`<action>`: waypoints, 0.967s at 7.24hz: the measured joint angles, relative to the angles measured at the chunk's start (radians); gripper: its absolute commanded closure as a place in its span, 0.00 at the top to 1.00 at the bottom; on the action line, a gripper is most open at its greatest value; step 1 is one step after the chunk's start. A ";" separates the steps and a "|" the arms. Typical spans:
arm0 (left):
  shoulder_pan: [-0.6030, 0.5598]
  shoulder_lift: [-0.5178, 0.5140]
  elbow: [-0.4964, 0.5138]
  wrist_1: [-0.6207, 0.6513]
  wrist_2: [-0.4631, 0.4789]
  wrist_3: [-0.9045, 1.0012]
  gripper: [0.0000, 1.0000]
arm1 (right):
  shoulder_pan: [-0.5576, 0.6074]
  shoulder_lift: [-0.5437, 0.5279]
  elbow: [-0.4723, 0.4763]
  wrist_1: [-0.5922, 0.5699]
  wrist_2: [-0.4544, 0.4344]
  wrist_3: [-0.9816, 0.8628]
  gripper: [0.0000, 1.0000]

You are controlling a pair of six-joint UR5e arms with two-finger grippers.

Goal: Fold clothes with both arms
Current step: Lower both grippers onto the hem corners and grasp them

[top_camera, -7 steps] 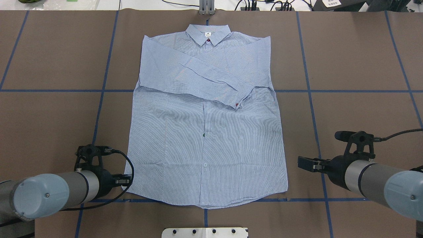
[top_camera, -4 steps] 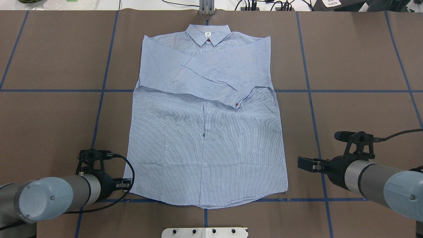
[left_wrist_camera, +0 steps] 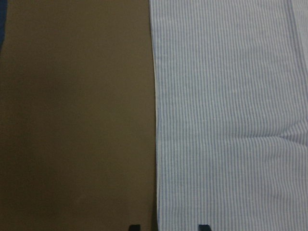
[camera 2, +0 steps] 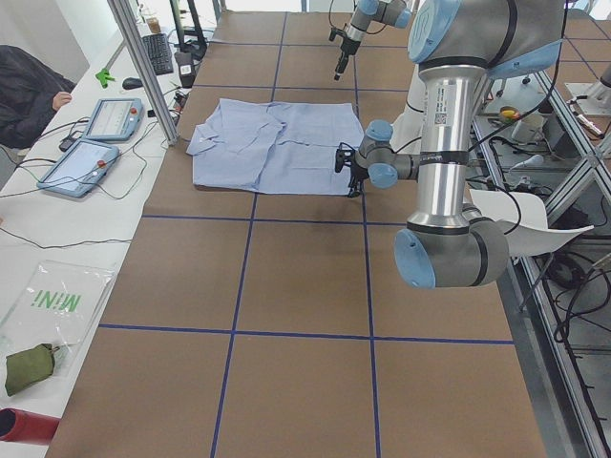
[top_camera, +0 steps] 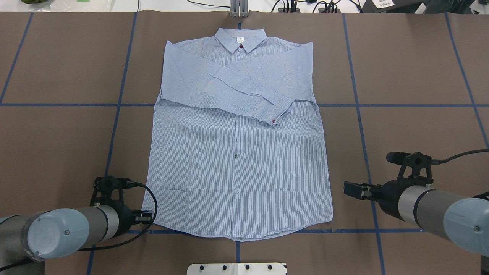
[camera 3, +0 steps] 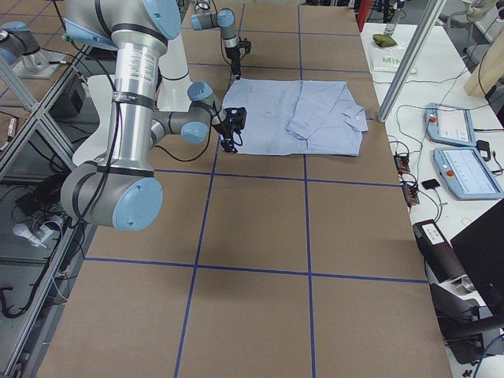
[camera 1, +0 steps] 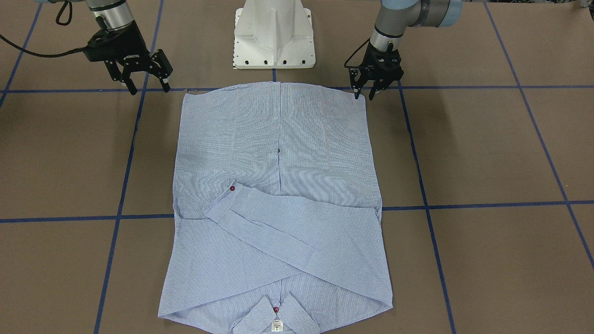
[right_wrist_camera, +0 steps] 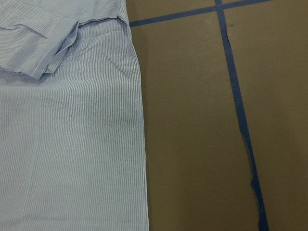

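Getting ready to lift the shirt's bottom edge.
The blue striped shirt [top_camera: 237, 164] lies flat on the brown table [top_camera: 57, 133], sleeves crossed over its chest (collar farthest from the robot). The left claw [camera 1: 364, 96], open, hangs over one bottom corner; the right claw [camera 1: 150, 89], open too, sits beside the other, probably to pinch.

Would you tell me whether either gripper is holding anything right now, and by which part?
Nothing is held: the left gripper and right gripper are open, and the shirt lies flat.
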 measured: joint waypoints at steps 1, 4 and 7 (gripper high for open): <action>0.006 0.000 0.000 0.001 0.000 0.000 0.49 | 0.000 -0.001 0.000 0.000 0.000 0.000 1.00; 0.018 -0.002 0.001 0.001 0.000 0.001 0.45 | 0.000 -0.003 0.000 0.000 0.000 0.000 1.00; 0.019 -0.013 0.005 0.001 -0.001 0.007 0.45 | 0.001 -0.005 -0.001 0.000 -0.003 0.000 1.00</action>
